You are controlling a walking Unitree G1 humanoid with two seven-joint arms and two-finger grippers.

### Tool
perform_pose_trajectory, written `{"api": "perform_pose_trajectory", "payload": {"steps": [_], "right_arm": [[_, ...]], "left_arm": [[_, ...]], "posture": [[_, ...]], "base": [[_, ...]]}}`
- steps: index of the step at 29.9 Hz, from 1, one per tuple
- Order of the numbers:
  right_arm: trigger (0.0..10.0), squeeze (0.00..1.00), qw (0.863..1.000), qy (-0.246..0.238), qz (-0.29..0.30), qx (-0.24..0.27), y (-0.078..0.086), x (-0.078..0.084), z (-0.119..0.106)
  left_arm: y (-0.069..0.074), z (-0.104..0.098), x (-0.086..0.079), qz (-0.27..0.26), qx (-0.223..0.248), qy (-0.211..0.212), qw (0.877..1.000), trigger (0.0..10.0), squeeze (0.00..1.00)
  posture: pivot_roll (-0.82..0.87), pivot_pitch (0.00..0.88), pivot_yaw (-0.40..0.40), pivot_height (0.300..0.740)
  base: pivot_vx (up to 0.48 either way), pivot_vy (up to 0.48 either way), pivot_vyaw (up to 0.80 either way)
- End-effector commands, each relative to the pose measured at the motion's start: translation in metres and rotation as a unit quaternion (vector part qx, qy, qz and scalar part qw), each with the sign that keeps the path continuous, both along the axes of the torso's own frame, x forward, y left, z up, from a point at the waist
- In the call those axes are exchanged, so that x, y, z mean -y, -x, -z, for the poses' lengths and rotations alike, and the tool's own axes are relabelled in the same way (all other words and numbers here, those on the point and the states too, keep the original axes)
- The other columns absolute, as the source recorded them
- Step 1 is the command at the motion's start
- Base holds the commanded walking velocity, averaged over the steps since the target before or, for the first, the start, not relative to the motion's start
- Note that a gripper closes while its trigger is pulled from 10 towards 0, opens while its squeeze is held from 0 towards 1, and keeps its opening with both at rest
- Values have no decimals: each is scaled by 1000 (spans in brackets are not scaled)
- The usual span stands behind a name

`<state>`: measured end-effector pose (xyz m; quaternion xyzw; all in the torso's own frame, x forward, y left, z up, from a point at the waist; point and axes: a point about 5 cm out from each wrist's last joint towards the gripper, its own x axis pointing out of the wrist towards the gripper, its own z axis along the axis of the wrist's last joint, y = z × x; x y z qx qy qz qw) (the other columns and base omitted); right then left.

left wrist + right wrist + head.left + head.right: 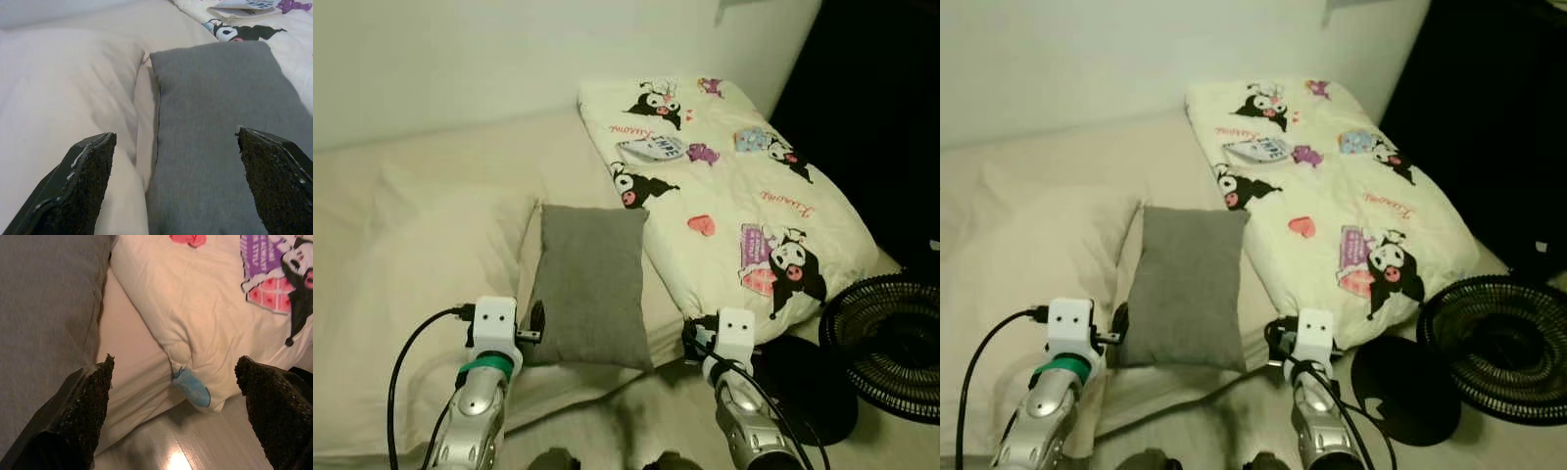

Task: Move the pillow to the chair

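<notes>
1. Both grippers are sitting closest to the head camera, at 7 and 5 o'clock of the scene. The left gripper (176, 188) is hovering at the near edge of the pillow with its fingers (80, 188) spread wide apart and nothing between them but air; one finger is lying over the cream bedding, the other over the grey cloth. The right gripper (181, 413) is hanging past the near right corner of the bed, fingers (80, 409) likewise wide apart and holding nothing.
2. Bed (401, 225) is taking up most of the scene, from 9 o'clock through the centre, covered in cream sheet with a soft cream cushion rising at the left.
3. Quilt (744, 196) is lying folded along the bed's right side, running from 12 to 4 o'clock, pale yellow with black cartoon figures; its near corner is drooping over the bed edge, and a small blue tag (191, 387) is showing there.
4. Pillow (592, 284), grey and rectangular, is lying flat at the centre of the bed, between the cream cushion and the quilt, its far right corner touching the quilt.
5. Fan (891, 343), black with a round grille, is lying on the floor at 4 o'clock, beside a dark round base (1405, 387).
</notes>
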<state>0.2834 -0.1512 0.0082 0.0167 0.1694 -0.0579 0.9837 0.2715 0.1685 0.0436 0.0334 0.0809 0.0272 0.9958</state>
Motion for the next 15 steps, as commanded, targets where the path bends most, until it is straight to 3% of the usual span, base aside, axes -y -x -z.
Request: {"api": "perform_pose_trajectory", "payload": {"steps": [1,15], "right_arm": [[10000,0,1000,1,1,-11,4,1,5],[10000,0,1000,-3,-4,1,0,-1,0]], "left_arm": [[5,8,-1,-3,-15,-2,1000,10000,0],[9,11,-4,-16,-19,2,1000,10000,0]], "posture": [[28,42,49,630],[23,46,43,580]], "base": [[0,0,0],[0,0,0]]}}
